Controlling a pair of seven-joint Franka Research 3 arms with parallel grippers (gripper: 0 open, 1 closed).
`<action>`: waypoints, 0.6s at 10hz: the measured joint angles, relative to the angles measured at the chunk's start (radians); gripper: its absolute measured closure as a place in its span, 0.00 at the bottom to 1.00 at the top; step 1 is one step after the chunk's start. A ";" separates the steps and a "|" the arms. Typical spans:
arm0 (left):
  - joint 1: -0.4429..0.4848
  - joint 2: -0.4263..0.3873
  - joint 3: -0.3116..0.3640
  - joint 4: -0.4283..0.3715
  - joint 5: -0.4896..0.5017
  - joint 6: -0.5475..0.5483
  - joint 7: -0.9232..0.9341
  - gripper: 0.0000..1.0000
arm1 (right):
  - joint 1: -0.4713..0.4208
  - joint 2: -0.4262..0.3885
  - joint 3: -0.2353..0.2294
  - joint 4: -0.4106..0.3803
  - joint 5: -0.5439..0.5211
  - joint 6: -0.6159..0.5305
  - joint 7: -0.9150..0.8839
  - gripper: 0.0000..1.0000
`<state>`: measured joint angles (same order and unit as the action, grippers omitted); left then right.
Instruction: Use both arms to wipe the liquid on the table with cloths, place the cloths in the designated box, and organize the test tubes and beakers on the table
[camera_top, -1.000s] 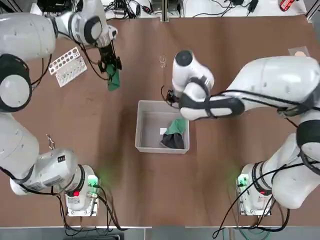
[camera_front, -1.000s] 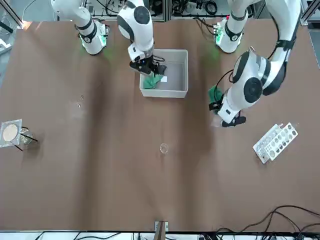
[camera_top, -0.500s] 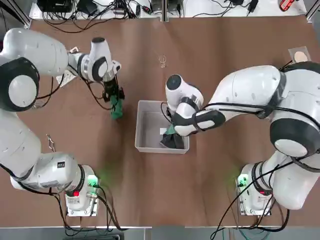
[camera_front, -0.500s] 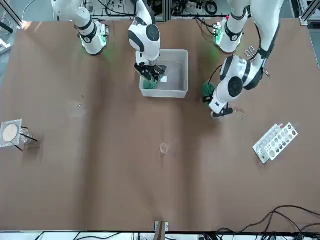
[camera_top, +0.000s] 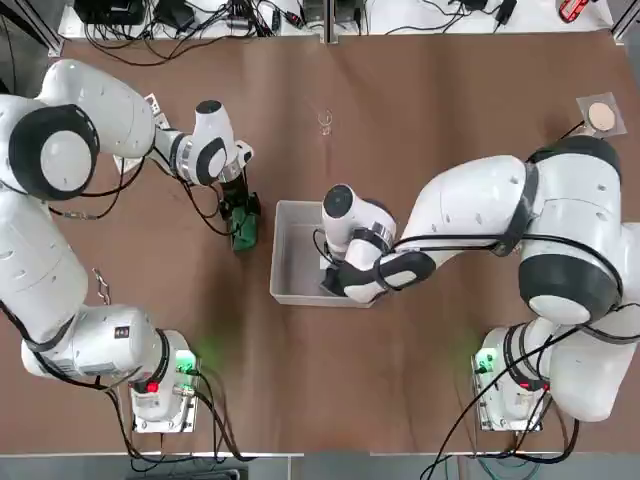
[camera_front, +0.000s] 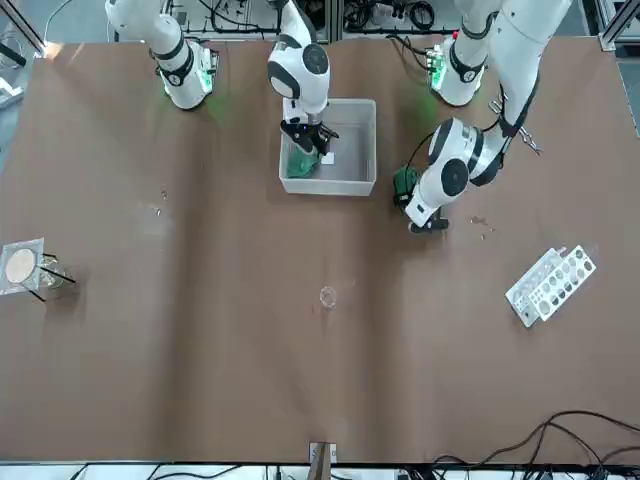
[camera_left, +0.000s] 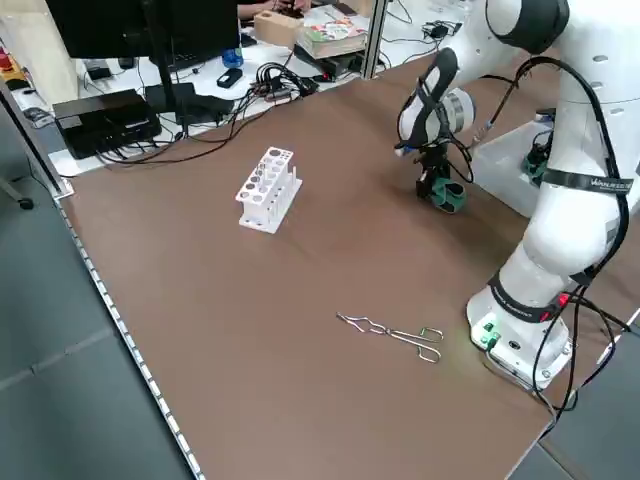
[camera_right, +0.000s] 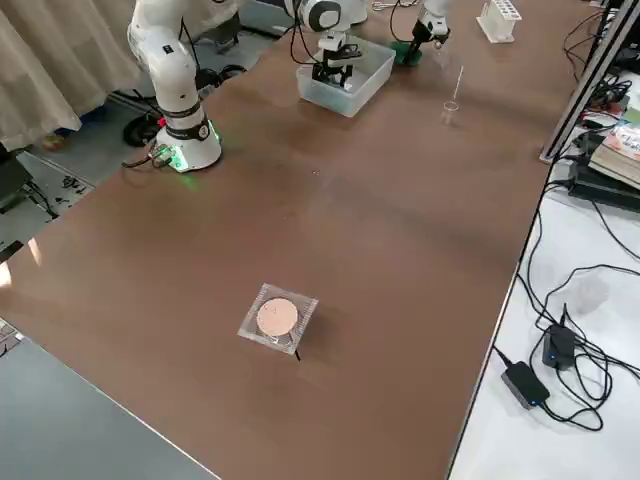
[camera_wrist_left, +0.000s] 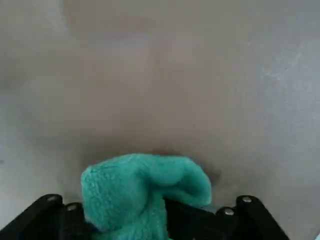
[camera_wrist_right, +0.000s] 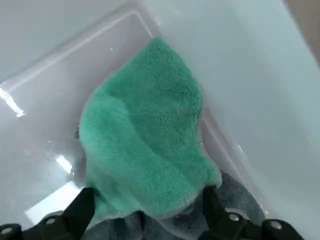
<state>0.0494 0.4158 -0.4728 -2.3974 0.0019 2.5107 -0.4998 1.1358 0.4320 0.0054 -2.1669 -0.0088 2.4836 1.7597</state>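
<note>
Left tool (camera_wrist_left: 150, 220) clamped on 1 green cloth (camera_wrist_left: 142, 195); right tool (camera_wrist_right: 152, 202) wide open over box (camera_front: 350, 178).

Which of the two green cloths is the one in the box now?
The cloth with the dark grey part, lying on the box floor below the right pincer; the other cloth is gripped in the left pincer outside it.
</note>
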 joint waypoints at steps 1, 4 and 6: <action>0.000 0.001 0.000 0.001 0.006 -0.002 0.000 0.88 | 0.000 0.001 -0.005 0.001 -0.001 0.000 -0.015 0.12; -0.001 0.002 0.002 -0.002 0.043 -0.010 0.000 0.88 | -0.018 0.001 -0.018 0.017 -0.002 -0.015 -0.128 0.60; -0.001 -0.010 0.049 -0.002 0.094 -0.098 0.000 0.89 | -0.038 0.001 -0.020 0.051 -0.002 -0.118 -0.148 0.89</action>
<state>0.0481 0.4054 -0.4241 -2.3991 0.0963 2.4128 -0.4996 1.0983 0.4326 -0.0149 -2.1158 -0.0106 2.3657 1.6116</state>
